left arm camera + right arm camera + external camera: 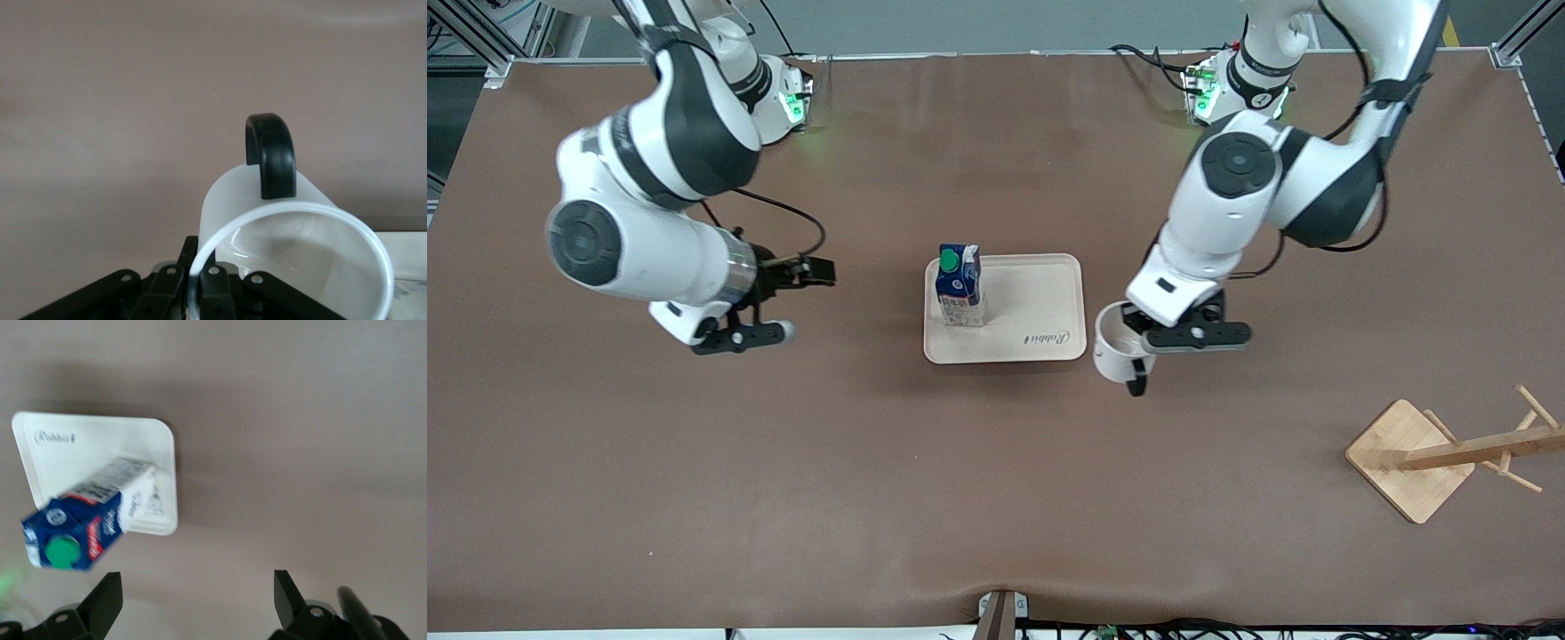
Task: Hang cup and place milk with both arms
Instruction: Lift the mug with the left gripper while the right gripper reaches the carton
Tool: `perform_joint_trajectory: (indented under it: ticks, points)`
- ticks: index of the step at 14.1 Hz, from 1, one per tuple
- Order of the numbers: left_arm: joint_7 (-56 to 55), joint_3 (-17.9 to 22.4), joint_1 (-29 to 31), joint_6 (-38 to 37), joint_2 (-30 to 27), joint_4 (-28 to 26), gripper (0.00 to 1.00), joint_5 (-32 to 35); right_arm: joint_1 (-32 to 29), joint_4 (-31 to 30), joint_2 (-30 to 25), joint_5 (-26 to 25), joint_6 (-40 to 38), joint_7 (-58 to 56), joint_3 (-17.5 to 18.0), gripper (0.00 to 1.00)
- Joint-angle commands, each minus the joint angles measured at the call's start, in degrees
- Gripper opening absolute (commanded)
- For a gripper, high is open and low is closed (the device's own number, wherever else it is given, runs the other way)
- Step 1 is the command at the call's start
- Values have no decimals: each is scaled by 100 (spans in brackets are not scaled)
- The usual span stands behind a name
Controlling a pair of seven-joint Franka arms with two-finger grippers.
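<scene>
The white cup [1113,348] with its black handle [270,153] is held at the rim by my left gripper [1143,356], which is shut on the cup wall [280,200], one finger inside and one outside. The cup is just off the tray's corner, toward the left arm's end of the table. The milk [959,284], blue-topped with a green cap, stands upright on the cream tray [1049,307], at the edge toward the right arm's end. My right gripper [796,302] hangs open and empty over bare table, toward the right arm's end from the tray. The right wrist view shows the milk [80,527] on the tray [100,447].
A wooden cup rack [1449,453] with pegs stands on a square base toward the left arm's end, nearer to the front camera than the tray. Brown table mat [783,489] lies around it.
</scene>
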Motion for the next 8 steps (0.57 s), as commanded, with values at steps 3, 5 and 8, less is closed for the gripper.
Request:
perform_joint_trajectory:
  ticks: [3,5,8]
  points:
    - [1735,-32,718,-911,-119,446,0,69,885,-455,132,126,1100,1054,-65,100]
    - [2318,-40,1008,-974,-199,455,0,61,1115,-606,132,144,1426,1404,-65,100]
    - [3441,-40,1632,-1035,-234,525,0,52,1440,-615,167,126,1577,1888,-74,100]
